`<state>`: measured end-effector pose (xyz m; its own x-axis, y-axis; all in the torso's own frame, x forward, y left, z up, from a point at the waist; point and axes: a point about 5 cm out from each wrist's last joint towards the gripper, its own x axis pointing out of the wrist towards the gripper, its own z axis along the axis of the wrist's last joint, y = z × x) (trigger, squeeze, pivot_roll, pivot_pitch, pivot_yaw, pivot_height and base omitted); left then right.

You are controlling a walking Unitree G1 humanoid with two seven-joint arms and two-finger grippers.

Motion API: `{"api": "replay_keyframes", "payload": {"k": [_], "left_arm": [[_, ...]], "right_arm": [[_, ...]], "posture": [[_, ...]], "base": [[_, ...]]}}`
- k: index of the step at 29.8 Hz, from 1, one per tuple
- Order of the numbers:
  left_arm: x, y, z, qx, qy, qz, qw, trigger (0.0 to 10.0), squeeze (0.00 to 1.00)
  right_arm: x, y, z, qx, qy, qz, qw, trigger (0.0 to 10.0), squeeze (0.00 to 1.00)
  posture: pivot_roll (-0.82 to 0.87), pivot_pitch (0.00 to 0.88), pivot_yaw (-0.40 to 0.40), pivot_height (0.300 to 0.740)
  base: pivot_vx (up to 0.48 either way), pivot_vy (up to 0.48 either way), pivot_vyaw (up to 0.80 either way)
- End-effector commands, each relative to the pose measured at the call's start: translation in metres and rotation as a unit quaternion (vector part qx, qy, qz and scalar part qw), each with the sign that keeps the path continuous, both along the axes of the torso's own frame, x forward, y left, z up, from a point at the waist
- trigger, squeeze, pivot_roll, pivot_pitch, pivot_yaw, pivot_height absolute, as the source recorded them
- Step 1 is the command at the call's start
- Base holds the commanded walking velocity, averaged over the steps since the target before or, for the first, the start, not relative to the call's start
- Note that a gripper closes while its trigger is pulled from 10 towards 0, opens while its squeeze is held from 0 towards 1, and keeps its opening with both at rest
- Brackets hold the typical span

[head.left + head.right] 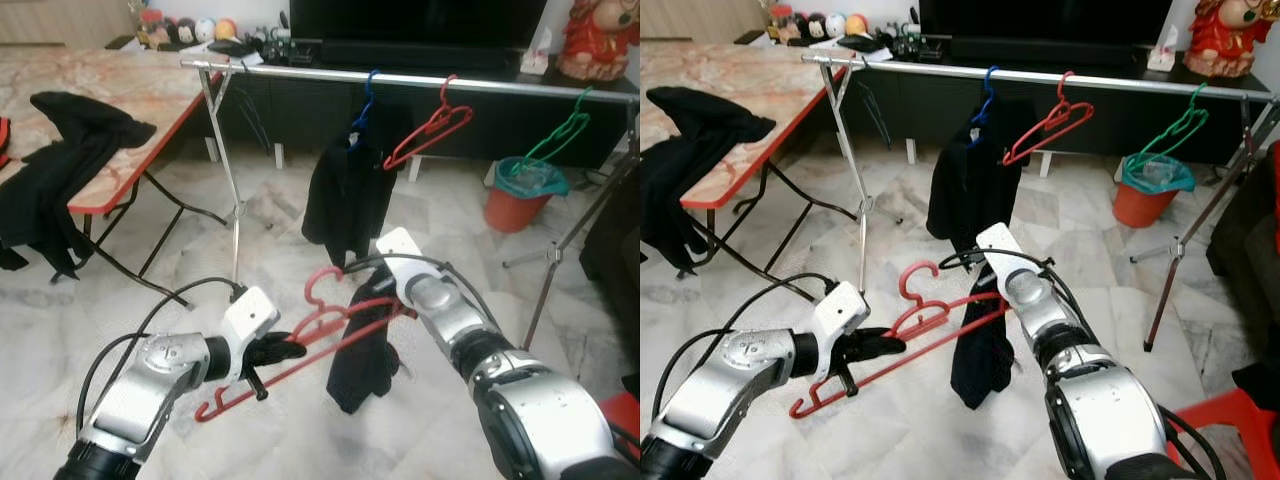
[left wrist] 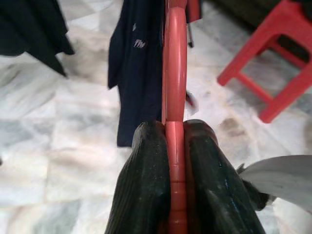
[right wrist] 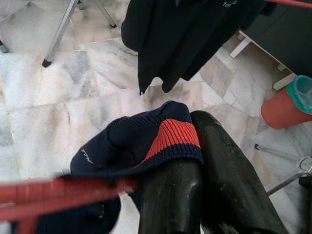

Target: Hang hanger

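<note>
Red plastic hanger (image 1: 300, 345), tilted in mid-air, dark navy garment (image 1: 365, 350) hanging beside it

Left pincer (image 2: 176, 146) clamps red hanger (image 2: 174, 83) beside dark garment (image 2: 136, 73)

You're looking down on a floor (image 1: 150, 400) of pale grey-veined marble tiles, evenly lit. To your left stands a folding desk (image 1: 120, 90) with a marbled top, red edge and black crossed legs. Along the far wall runs a low dark cabinet (image 1: 300, 110) carrying a large black screen (image 1: 415, 20) and small figurines (image 1: 190, 30). An orange bin (image 1: 520, 200) with a teal liner sits near it, and a red stool (image 2: 273, 73) stands at your right
</note>
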<state>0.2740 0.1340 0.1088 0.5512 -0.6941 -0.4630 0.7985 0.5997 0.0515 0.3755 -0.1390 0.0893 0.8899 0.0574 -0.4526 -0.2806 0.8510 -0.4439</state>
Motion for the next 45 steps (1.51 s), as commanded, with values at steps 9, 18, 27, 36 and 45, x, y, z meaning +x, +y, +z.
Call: {"api": "replay_keyframes", "payload": {"k": [9,18,27,36,45], "left_arm": [[0.01,0.006,-0.002,0.012,-0.024,0.043,0.999,10.0,0.0],[0.011,0.002,-0.002,-0.01,-0.025,0.04,0.999,10.0,0.0],[0.01,0.0,-0.004,-0.018,-0.019,0.031,0.999,10.0,0.0],[0.014,0.001,-0.006,-0.01,-0.023,0.053,0.998,10.0,0.0],[0.024,0.004,-0.006,-0.001,-0.045,0.099,0.994,10.0,0.0]], "right_arm": [[0.006,0.002,0.011,0.006,-0.016,0.012,1.0,10.0,0.0],[0.006,0.01,0.014,0.017,-0.011,0.044,0.999,10.0,0.0],[0.007,0.013,0.017,0.022,-0.01,0.053,0.998,10.0,0.0],[0.005,0.014,0.014,0.025,-0.005,0.054,0.998,10.0,0.0],[0.004,0.015,0.013,0.029,-0.002,0.057,0.998,10.0,0.0]], "posture": [[0.08,0.0,-0.016,0.74],[0.07,0.0,-0.015,0.74],[0.07,0.0,-0.015,0.74],[0.07,0.0,-0.012,0.74],[0.06,0.0,-0.005,0.74]], "base": [[0.0,0.0,0.0],[0.0,0.0,0.0],[0.0,0.0,0.0],[0.0,0.0,0.0],[0.0,0.0,0.0]]}}
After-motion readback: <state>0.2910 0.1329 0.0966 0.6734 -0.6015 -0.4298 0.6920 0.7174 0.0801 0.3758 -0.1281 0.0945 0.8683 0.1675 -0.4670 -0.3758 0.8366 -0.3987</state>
